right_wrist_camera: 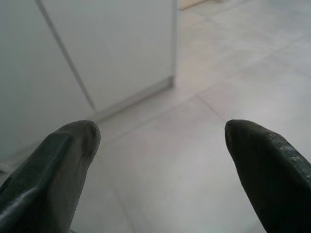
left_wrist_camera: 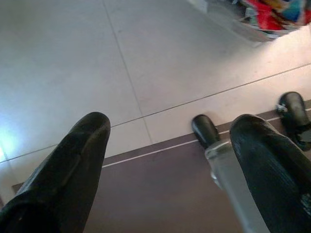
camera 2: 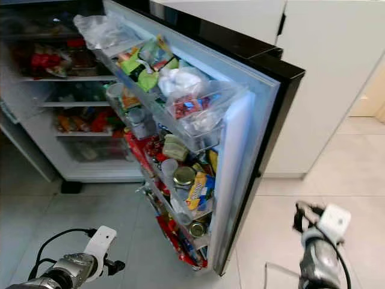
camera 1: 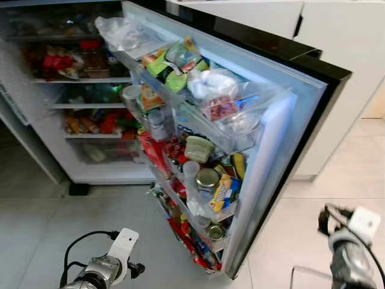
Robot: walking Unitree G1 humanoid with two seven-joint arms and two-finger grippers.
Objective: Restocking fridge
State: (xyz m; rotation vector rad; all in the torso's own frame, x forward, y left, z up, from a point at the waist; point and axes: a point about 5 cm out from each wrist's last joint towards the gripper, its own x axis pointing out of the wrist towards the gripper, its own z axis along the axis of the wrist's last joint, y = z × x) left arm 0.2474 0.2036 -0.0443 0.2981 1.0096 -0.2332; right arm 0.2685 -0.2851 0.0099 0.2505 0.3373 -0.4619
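Head views: black-framed fridge door [camera 1: 283, 150] swung wide open, its clear plastic door bins [camera 1: 240, 114] crammed. Top bin holds crumpled plastic bags [camera 1: 120, 30], green snack packets [camera 1: 171, 66] and white wrapped bundles [camera 1: 210, 81]. Middle bins hold a gold-lidded glass jar [camera 1: 207, 177] and a yellow packet [camera 1: 221, 191]; red packets [camera 1: 192, 247] sit in the lowest bin. Fridge interior shelves [camera 1: 84, 78] on the left are stocked with red and green items, blurred. White cabinets [camera 2: 325, 72] stand behind the door. Both silver arms are low over the grey tiled floor [camera 1: 36, 223].

Left wrist view: left gripper [left_wrist_camera: 170, 145] has its jaws spread, nothing between them, over the floor tiles and a dark brown strip [left_wrist_camera: 160, 194]; a slim clear rod-like piece [left_wrist_camera: 233, 189] lies beside one finger.

Right wrist view: right gripper [right_wrist_camera: 160, 145] has its jaws spread wide and empty, pointing at the floor near a white cabinet base [right_wrist_camera: 112, 53].
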